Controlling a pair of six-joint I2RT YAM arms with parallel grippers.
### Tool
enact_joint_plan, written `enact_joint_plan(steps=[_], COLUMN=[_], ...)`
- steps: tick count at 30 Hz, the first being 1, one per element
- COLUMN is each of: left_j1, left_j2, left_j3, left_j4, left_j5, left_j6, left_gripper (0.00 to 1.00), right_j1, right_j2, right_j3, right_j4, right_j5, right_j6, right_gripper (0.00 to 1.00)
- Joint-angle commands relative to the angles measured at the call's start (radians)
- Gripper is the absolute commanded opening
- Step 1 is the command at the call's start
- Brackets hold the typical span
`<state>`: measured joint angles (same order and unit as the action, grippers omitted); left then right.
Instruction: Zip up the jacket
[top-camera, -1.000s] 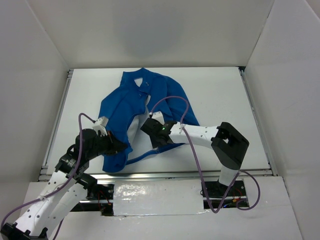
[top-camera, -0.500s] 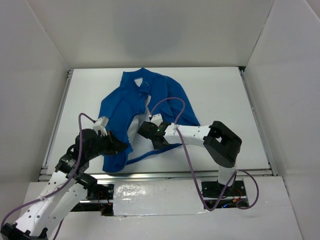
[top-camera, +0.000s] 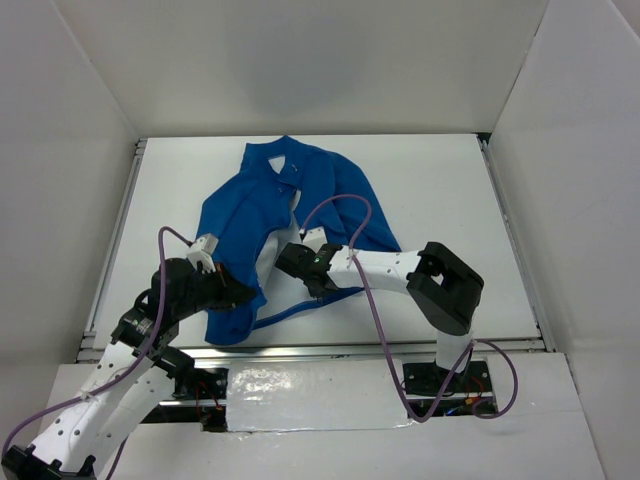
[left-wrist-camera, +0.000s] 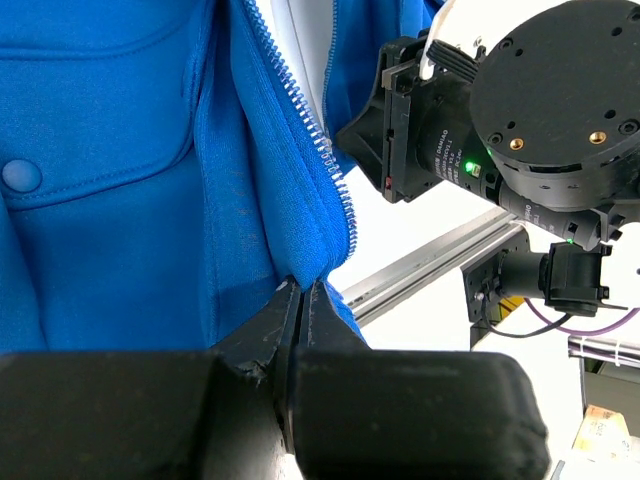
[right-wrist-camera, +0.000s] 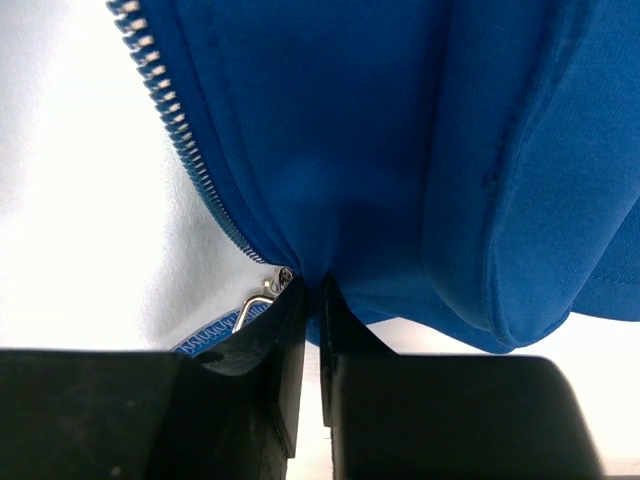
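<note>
At the near edge of the table, the left gripper (left-wrist-camera: 300, 292) is pinched fully closed on the lower front edge of the jacket (top-camera: 250, 215). Its two black fingers press together with blue fabric caught between their tips. Just above the pinch, light zipper teeth (left-wrist-camera: 318, 135) run up along that edge. A round snap button (left-wrist-camera: 22, 176) sits on the blue panel to the left.

The right gripper (right-wrist-camera: 305, 285) is likewise clamped tight, on a fold of blue cloth at the bottom of the other front edge. A small metal zipper pull (right-wrist-camera: 256, 303) lies just beside its left finger. A second row of teeth (right-wrist-camera: 180, 150) climbs away up and to the left.

From above, the two grippers sit near each other, apart, at the jacket's hem. The jacket lies open and rumpled on the white table (top-camera: 450, 190), collar toward the far wall, hem toward the arms. White lining shows between the front panels. An aluminium rail (left-wrist-camera: 430, 265) runs along the table's near edge.
</note>
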<state>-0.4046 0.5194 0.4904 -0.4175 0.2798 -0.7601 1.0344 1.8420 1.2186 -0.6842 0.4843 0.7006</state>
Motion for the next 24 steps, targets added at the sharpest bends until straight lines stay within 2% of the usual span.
enact_joint_plan(steps=[1,7,12,19,21,22,24], left_j1=[-0.002,-0.002,-0.002,-0.002,-0.002,-0.002,-0.002], left_j2=[-0.007,-0.002,0.007,0.016,0.031,0.039,0.053], left_j3=[0.002,0.002,0.008,0.01,0.007,0.002,-0.015], left_j4=[0.051,0.052,0.051,0.075,0.106,0.17,0.254], left_j5=[0.021,0.018,0.015,0.013,0.038,0.054,0.088], left_j6=[0.018,0.018,0.019,0.012,0.004,-0.005,-0.019], left_gripper=[0.0,0.0,0.0,0.0,0.0,0.0,0.0], right_j1=[0.004,0.016,0.016,0.015,0.015,0.012,-0.003], right_j2=[-0.006,-0.096,-0.207,-0.272,-0.317,-0.381,-0.455], right_j3=[0.024,0.015,-0.008,-0.019,-0.071,-0.102,-0.212], right_j4=[-0.034,-0.035,0.002,0.031,0.112,0.159,0.332], right_j5=[0.034,0.005,-0.041,-0.079,-0.117,-0.183,-0.257], right_j6=[0.017,0.016,0.004,-0.013,-0.024,-0.032,-0.033], right_gripper=[0.11,0.1,0.0,0.0,0.0,0.0,0.0])
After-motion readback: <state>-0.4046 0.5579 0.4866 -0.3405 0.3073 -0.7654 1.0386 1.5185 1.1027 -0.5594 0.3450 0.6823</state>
